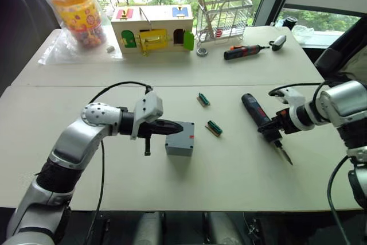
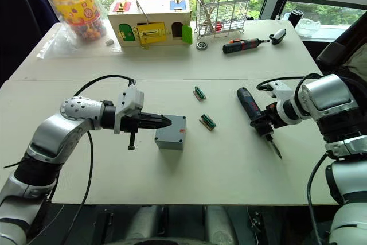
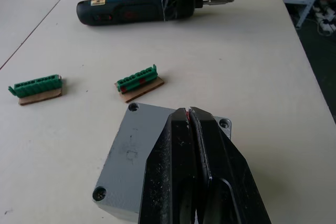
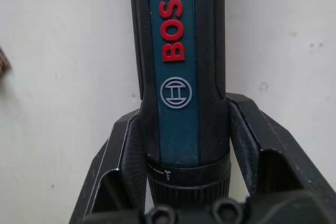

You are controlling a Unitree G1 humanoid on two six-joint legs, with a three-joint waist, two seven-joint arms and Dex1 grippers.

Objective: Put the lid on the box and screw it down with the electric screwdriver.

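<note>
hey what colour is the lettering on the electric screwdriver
Red, on a teal panel of the electric screwdriver, clearest in the right wrist view.

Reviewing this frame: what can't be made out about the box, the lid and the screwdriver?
- Lid: the left gripper covers part of it in the left wrist view, so one corner hole is hidden.
- Corner holes: too small to tell whether screws sit in them.
- Screwdriver: cut off by the right wrist view's edges; the right gripper hides part.
</note>
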